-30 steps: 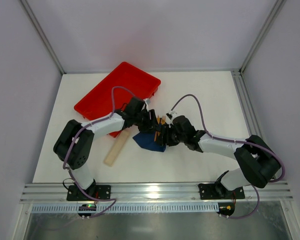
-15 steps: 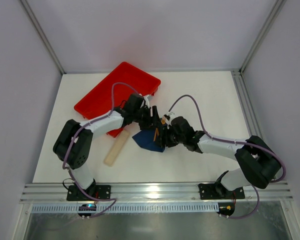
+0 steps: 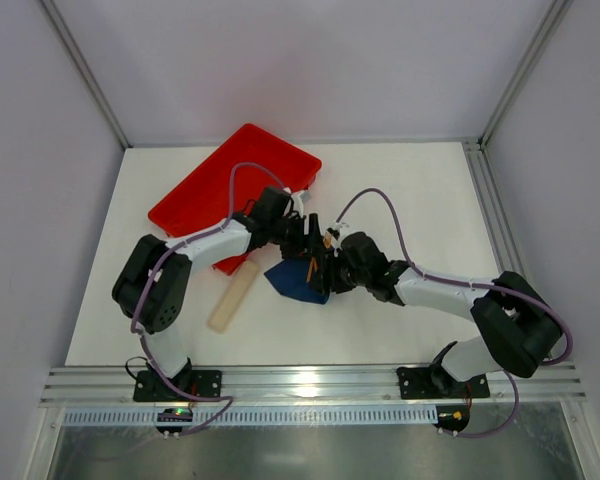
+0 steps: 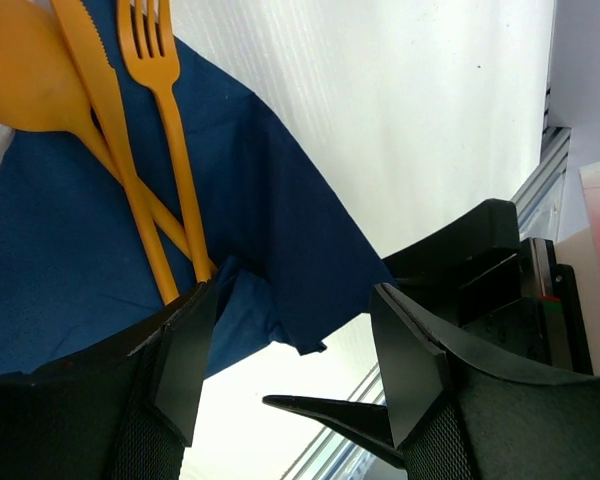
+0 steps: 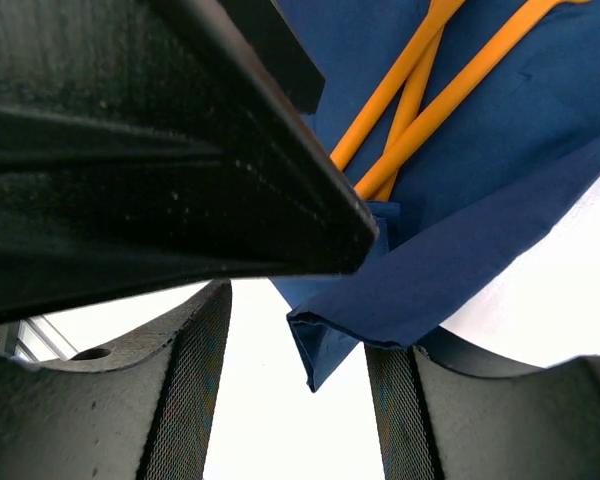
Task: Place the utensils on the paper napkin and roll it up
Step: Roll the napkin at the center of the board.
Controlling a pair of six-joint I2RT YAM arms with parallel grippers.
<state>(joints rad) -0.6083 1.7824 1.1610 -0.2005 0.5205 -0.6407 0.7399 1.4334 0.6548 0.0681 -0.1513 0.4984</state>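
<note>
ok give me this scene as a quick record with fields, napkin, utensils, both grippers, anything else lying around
napkin: navy, spread flat, one edge folded over by the handle ends
utensils: orange fork, knife, spoon, side by side on the napkin, handles crossing
left gripper: open, over the folded edge
right gripper: open, the fold in its gap, not clamped
tray: red, behind the left arm
strip: beige, flat, left of the napkin
rolling: not yet done

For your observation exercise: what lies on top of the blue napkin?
An orange fork, knife and spoon lie on the napkin, handles crossing. The left tool is near their handle ends.
</note>
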